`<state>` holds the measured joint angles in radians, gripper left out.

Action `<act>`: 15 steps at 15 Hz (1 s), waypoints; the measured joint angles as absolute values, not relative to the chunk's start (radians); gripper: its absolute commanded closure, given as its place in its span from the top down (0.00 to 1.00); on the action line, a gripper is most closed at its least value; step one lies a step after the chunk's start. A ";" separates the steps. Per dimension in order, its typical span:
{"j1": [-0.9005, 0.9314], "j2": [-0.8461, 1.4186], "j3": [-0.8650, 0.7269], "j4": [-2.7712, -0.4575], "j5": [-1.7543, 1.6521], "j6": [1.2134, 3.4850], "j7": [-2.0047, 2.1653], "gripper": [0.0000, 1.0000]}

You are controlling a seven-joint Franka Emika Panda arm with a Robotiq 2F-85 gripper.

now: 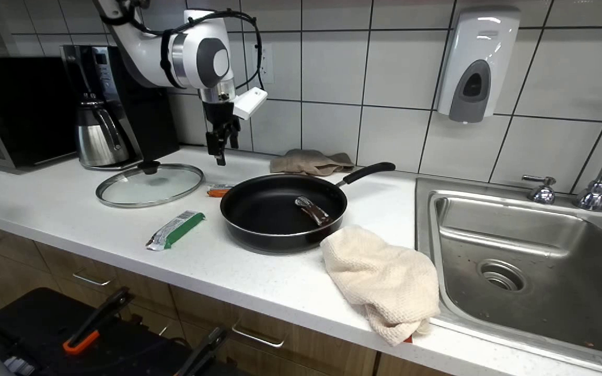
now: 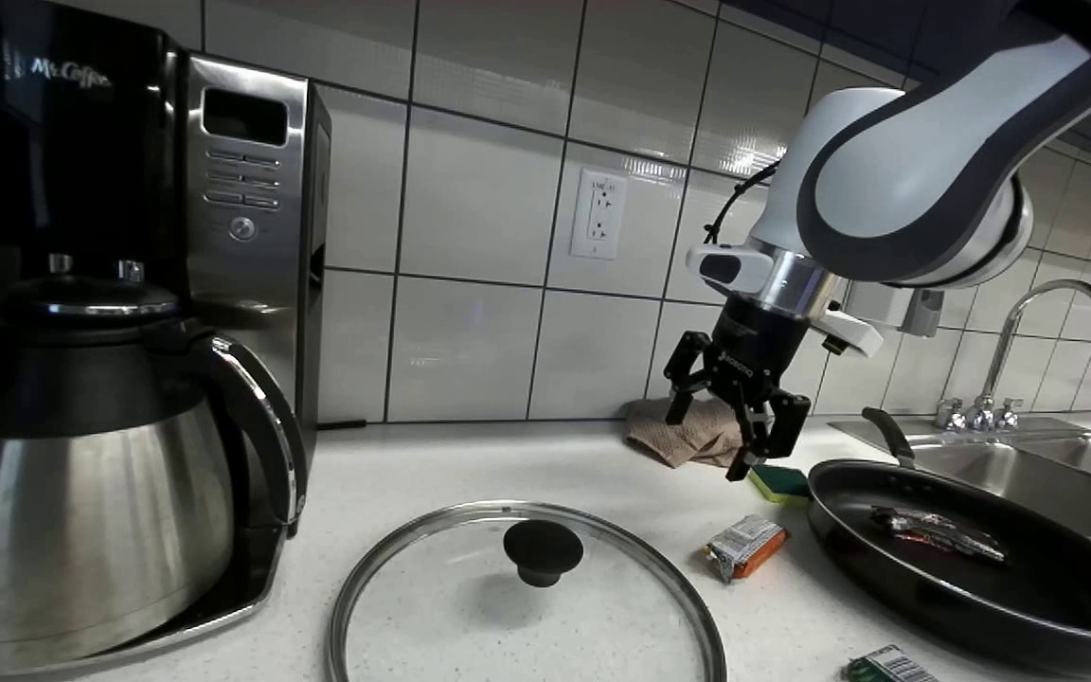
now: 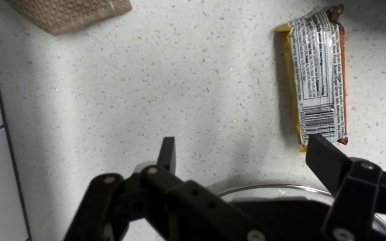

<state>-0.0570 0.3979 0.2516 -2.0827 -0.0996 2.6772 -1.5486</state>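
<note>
The black two-finger gripper (image 3: 241, 147) stands spread, nothing between its fingers, hanging above the white speckled counter (image 3: 146, 93) beside the round black frying pan (image 1: 264, 209). Nearest to it is a snack bar in an orange, yellow and white wrapper (image 3: 316, 78), lying flat near the pan's rim but apart from it. Farther from the pan than this bar lies a round glass lid with a black knob (image 1: 149, 188); a snack bar in a green and silver wrapper (image 1: 176, 231) lies near the pan too, and a dark brown wrapped bar (image 1: 313, 211) rests inside it. In the wrist view one fingertip (image 3: 325, 160) overlaps the barcode end of the orange, yellow and white wrapper, so a clean grip would call for shifting sideways and along until that bar's middle sits between both fingers. The fingers face its narrow width, so little turning seems needed. A straight descent, clear of pan and lid, and a gentle squeeze should spare the wrapper. The fingers stand about a hand's width above it.
</note>
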 measured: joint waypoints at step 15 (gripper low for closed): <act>-0.036 0.396 0.210 -2.095 -0.099 2.487 -1.584 1.00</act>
